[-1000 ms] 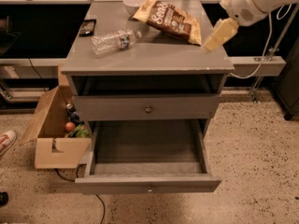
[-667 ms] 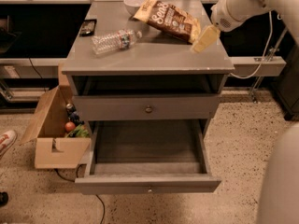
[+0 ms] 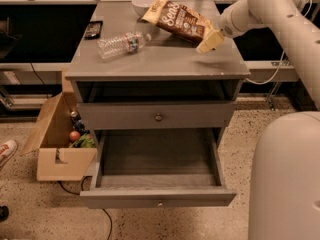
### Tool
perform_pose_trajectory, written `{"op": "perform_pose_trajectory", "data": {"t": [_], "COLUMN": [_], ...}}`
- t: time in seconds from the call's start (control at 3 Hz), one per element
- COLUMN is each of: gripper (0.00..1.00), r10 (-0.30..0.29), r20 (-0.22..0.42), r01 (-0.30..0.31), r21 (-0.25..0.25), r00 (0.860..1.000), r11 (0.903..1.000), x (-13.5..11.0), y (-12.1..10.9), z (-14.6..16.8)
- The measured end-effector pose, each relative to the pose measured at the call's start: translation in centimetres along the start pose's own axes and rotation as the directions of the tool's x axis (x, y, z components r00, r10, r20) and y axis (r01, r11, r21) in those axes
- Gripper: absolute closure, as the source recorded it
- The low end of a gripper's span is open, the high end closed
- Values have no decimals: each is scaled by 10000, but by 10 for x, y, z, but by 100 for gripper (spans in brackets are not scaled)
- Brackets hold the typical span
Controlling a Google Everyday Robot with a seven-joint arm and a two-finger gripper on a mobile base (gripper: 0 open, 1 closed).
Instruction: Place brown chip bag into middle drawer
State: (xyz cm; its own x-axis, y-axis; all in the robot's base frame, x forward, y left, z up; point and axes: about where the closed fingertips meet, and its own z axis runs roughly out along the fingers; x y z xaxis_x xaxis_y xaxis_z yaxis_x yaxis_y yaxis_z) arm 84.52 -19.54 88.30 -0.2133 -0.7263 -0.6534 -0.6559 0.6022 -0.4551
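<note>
since the earlier frames your gripper (image 3: 210, 41) has travelled leftward over the cabinet top (image 3: 150, 61), from near its right edge to the right end of the brown chip bag (image 3: 177, 20). it now sits at the bag's lower right corner; you cannot tell whether it touches the bag, nor whether it is open or closed. the bag lies flat toward the back right of the top, its far end beside a pale bowl (image 3: 141, 4). a clear water bottle (image 3: 122, 44) lies on its side to the left, its cap end close to the bag. the middle drawer (image 3: 157, 198) stands pulled out with nothing showing in it. the upper drawer front (image 3: 130, 118) is closed. a cardboard box (image 3: 60, 161) rests on the floor at left.
</note>
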Motion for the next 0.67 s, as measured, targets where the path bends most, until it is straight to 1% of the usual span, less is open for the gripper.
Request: {"op": "perform_pose_trajectory", "data": {"t": [0.33, 0.67], "gripper": [0, 0], "r10": [532, 922], "r20": [681, 1486], "r01": [-545, -934], "r21": [170, 13], "r00": [9963, 9846], "r11": [9984, 9956], "x": [-8, -25], "y": [-11, -14], "z": [32, 41]}}
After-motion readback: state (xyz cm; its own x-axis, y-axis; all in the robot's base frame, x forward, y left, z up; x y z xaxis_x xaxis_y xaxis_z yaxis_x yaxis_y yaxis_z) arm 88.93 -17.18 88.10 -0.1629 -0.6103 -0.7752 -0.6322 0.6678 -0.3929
